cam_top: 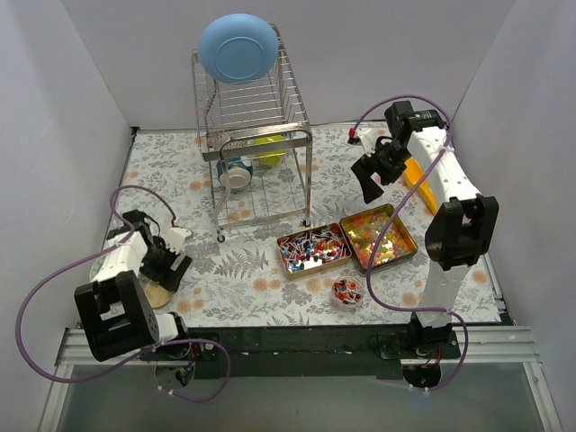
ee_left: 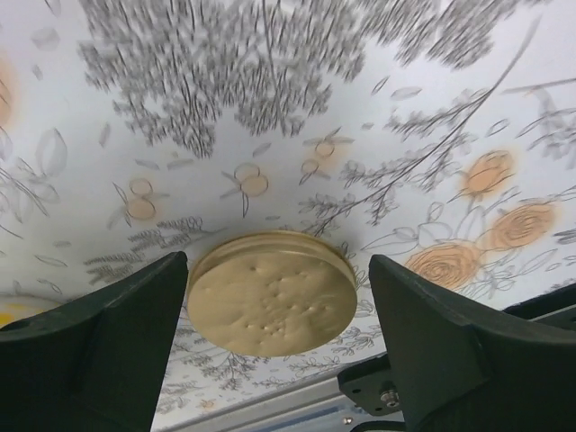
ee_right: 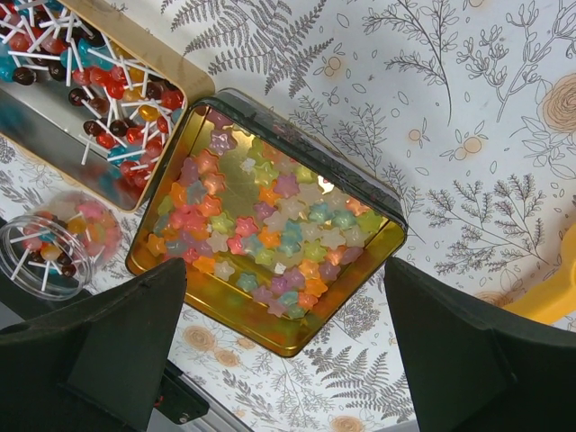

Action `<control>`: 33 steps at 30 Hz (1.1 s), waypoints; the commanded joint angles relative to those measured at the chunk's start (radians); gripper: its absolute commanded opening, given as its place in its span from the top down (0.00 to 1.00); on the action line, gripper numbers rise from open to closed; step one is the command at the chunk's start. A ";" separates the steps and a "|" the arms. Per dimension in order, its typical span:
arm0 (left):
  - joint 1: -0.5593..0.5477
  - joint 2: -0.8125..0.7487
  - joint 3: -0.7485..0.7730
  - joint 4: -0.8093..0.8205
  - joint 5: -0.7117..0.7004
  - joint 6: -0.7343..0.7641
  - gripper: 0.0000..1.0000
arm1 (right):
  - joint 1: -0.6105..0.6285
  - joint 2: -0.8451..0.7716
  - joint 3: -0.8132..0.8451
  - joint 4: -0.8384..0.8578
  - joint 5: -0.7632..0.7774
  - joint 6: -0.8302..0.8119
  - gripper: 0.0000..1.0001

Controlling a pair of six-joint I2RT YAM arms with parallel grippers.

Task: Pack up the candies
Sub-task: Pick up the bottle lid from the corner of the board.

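The candies lie in two open tins at the front right. A gold tin (cam_top: 379,237) holds glossy star-shaped candies (ee_right: 270,220) in orange, pink, green and purple. The tin to its left (cam_top: 312,250) holds red and blue lollipops (ee_right: 99,94) with white sticks. A small clear jar (cam_top: 346,292) with some candies stands in front of them and also shows in the right wrist view (ee_right: 52,252). My right gripper (cam_top: 371,189) is open and empty, high above the gold tin (ee_right: 261,324). My left gripper (cam_top: 173,267) is open, straddling a round tan lid (ee_left: 270,292) lying on the cloth.
A wire dish rack (cam_top: 256,153) stands at the back centre with a blue bowl (cam_top: 238,47) on top and cups inside. A yellow object (cam_top: 417,175) lies at the far right, behind the tins. The table's metal front edge (ee_left: 270,409) runs just past the lid.
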 commanded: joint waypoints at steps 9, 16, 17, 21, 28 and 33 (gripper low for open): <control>-0.329 -0.066 0.178 -0.079 0.146 -0.151 0.12 | 0.004 -0.039 -0.030 -0.003 0.003 -0.014 0.02; -0.363 -0.124 0.086 -0.120 -0.102 -0.145 0.06 | 0.003 -0.068 -0.053 0.003 -0.006 -0.019 0.02; -0.363 -0.127 0.076 -0.125 -0.125 -0.148 0.06 | 0.004 -0.071 -0.061 0.002 -0.009 -0.019 0.02; -0.347 -0.120 0.046 -0.146 -0.205 -0.211 0.05 | 0.004 -0.069 -0.061 -0.009 -0.011 -0.022 0.02; -0.170 -0.064 0.043 -0.103 -0.222 -0.191 0.04 | 0.007 -0.046 -0.022 -0.023 -0.040 -0.017 0.02; -0.096 -0.024 0.034 -0.076 -0.239 -0.153 0.04 | 0.027 -0.042 0.002 -0.023 -0.051 -0.017 0.02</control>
